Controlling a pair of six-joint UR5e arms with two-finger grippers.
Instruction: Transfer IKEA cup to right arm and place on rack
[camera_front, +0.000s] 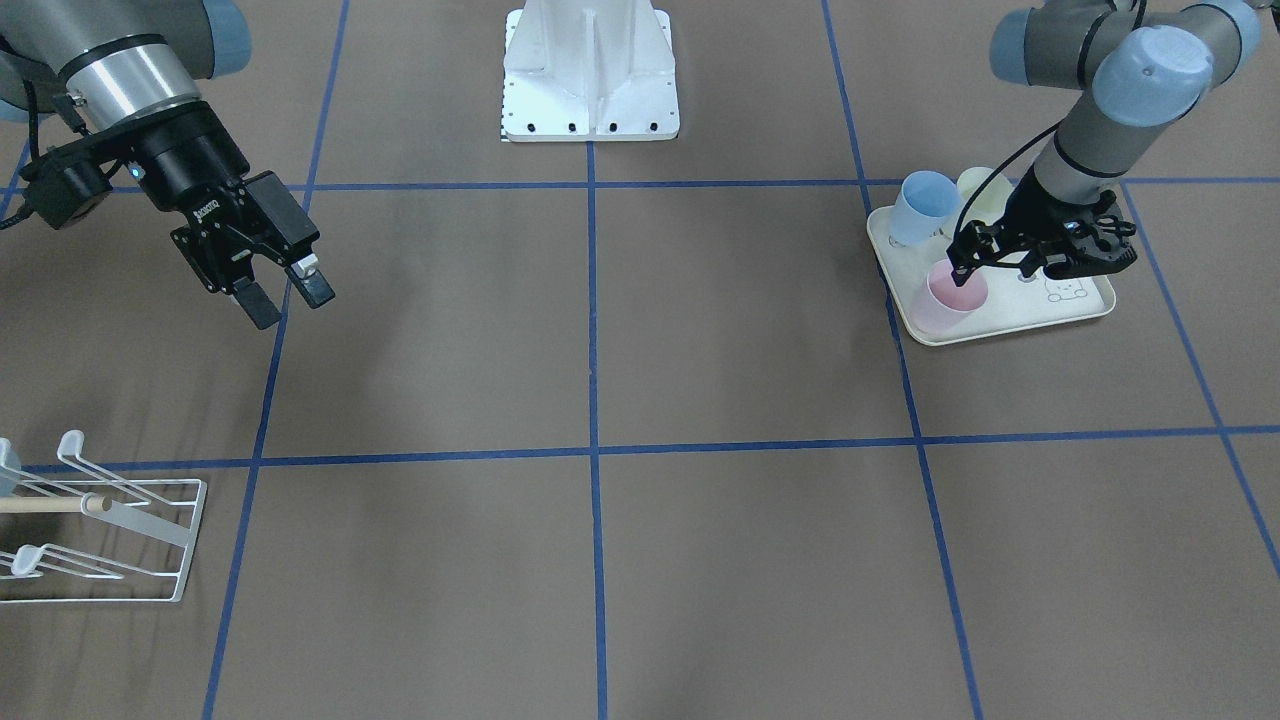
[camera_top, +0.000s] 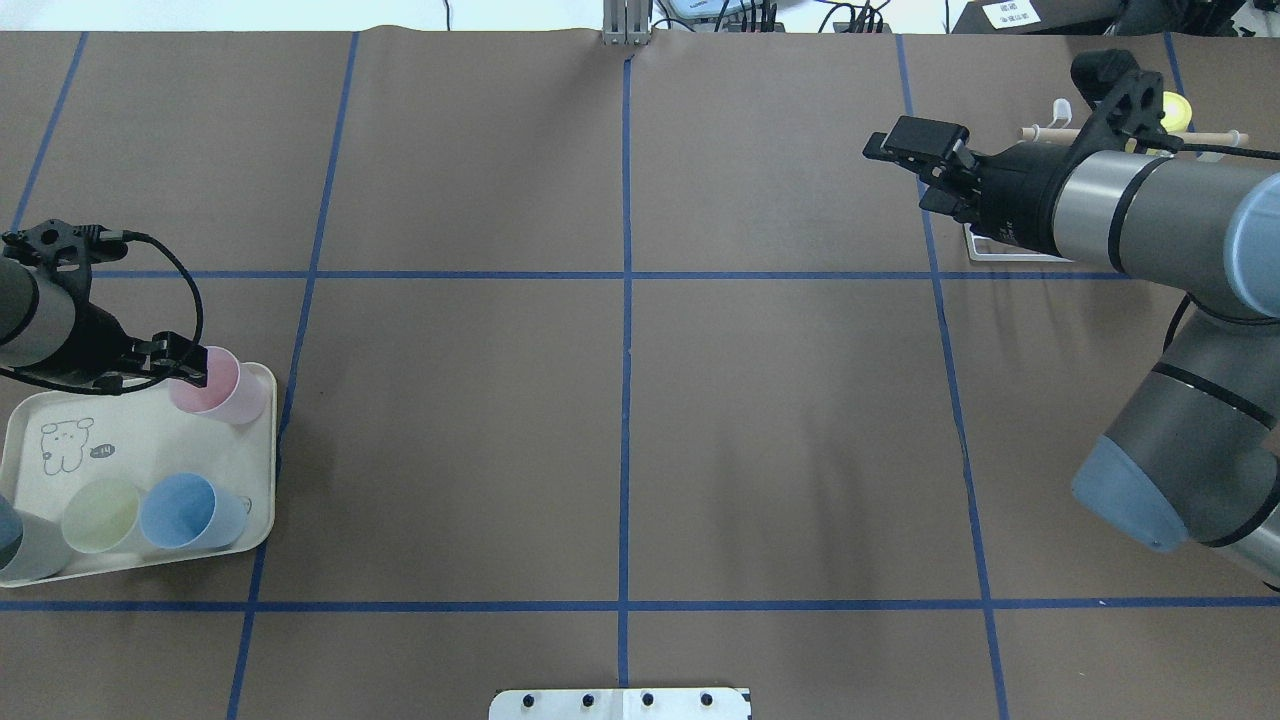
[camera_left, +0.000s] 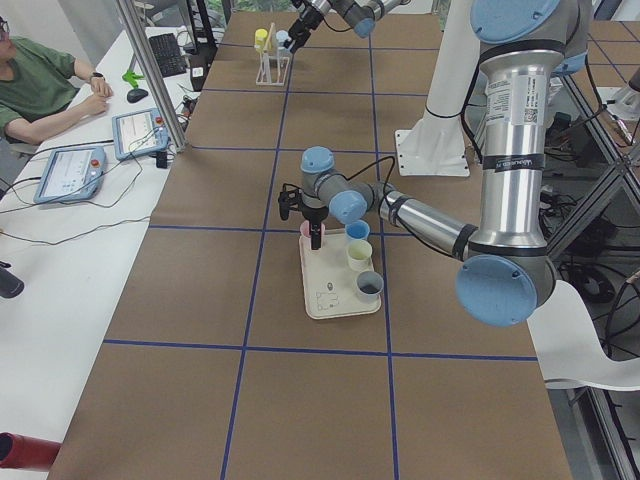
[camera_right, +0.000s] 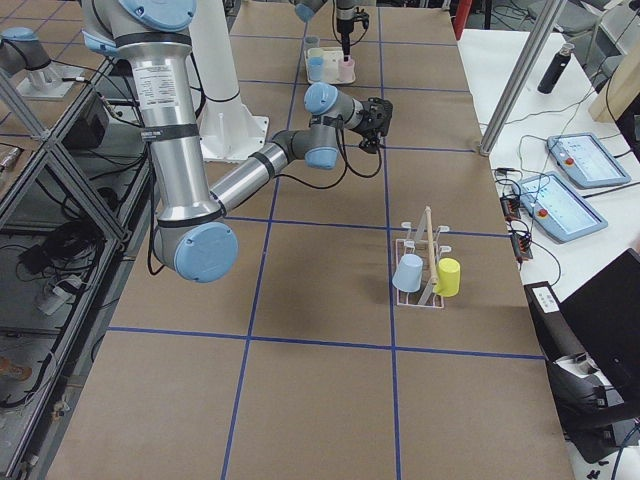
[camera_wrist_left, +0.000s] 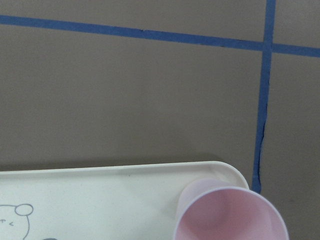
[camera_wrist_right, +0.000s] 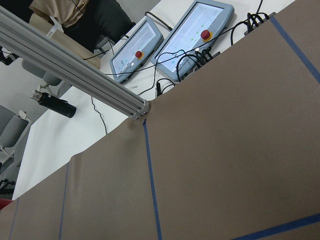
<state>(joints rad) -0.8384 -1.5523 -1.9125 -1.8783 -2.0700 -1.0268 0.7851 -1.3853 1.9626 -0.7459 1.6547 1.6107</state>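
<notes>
The left claw meets the rim of the pink IKEA cup on the tray corner; whether it is clamped cannot be told. An off-centre rim grip could tip the cup. The right claw, fingers apart, hovers near the rack.

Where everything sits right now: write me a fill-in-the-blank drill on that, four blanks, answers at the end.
1. The left gripper is at the rim of a cup whose colour is ___.
2. The tray holds ___ cups in all.
3. The right gripper hangs above bare table with its jaws ___.
4. The rack already carries ___ cups.

Missing words: pink; four; open; two.
</notes>
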